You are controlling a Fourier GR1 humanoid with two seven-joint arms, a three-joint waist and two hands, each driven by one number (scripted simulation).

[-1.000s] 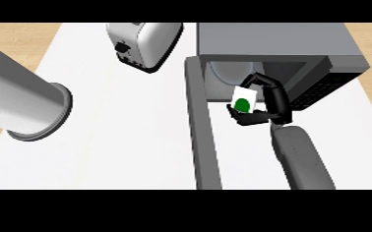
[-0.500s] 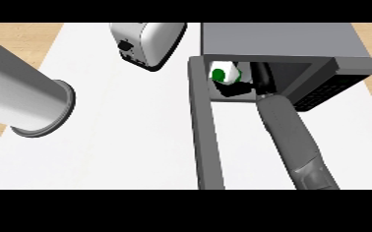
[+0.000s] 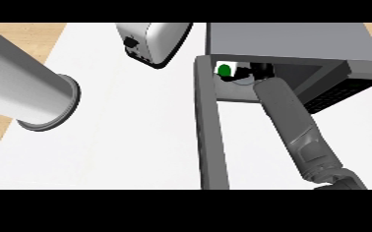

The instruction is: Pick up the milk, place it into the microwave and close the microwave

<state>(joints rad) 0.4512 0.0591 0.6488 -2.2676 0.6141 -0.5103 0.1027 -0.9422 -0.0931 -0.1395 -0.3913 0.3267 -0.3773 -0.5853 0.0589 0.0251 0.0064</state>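
White carton with a green mark, the milk (image 3: pixel 225 70), sat just inside the mouth of the microwave (image 3: pixel 291 39), near the left wall of the cavity. The head view was the only view.

Reaching in from the lower edge, the right forearm ended at the right hand (image 3: pixel 258 70), a dark shape directly beside the carton and apparently touching it. Its fingers were mostly hidden in the shadowed opening, so whether they were curled round the milk or already spread could not be told. The microwave door (image 3: pixel 207 128) stood swung open toward the viewer, a long grey slab left of the arm. The left hand did not show; only a grey cylinder stood at the left side. A toaster (image 3: pixel 152 42) stood on the counter (image 3: pixel 131 147), well apart from the door.

By my judgement, the placing step was in hand. Next, the carton needed setting down and freeing, then the arm had to clear the opening before the door could be pushed shut.
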